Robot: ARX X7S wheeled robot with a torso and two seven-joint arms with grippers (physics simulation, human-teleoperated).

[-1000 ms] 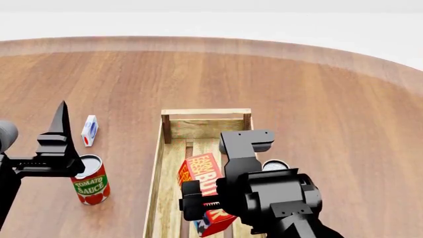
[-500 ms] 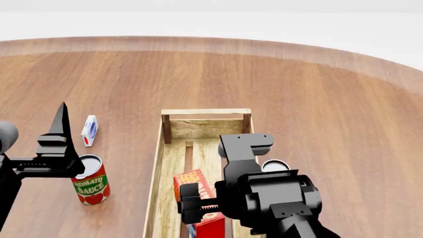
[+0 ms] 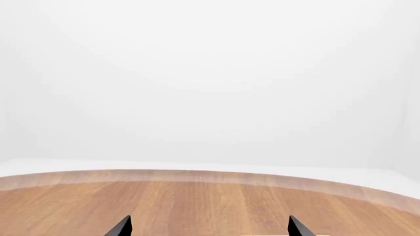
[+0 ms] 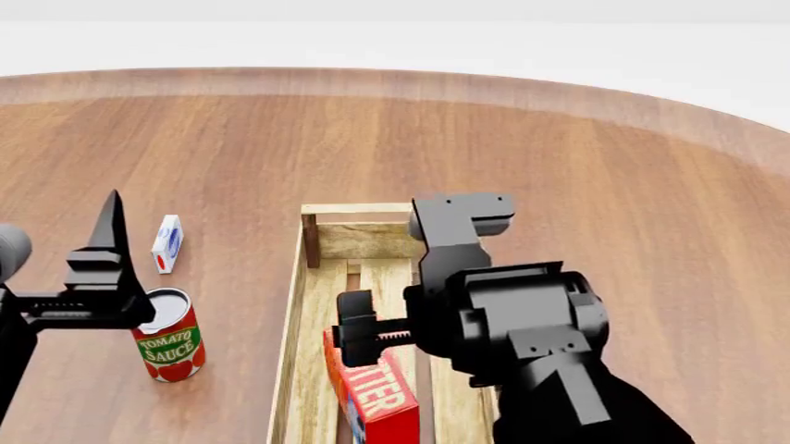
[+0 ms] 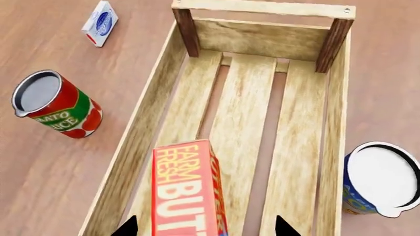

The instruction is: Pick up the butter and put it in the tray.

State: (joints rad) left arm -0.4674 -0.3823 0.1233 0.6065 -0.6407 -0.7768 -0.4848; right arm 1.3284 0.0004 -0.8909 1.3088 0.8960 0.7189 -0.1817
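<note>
The red-orange rectangular butter box (image 5: pixel 187 189) is seen lying inside the light-wood slatted tray (image 5: pixel 266 12), below the spread, empty right gripper (image 5: pixel 203 227), apparently released.

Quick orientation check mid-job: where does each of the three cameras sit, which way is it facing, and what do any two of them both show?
Head view: on the head, looking forward and down over the round wooden table; shows the left gripper and right gripper.
Left wrist view: near the left gripper, facing out across the table to a white background; only its fingertips show.
Right wrist view: above the light-wood slatted tray, looking into it at the red-orange butter box; fingertips at the edge.
Head and right wrist share the tray, butter, tomato sauce can and small white-and-blue carton.
</note>
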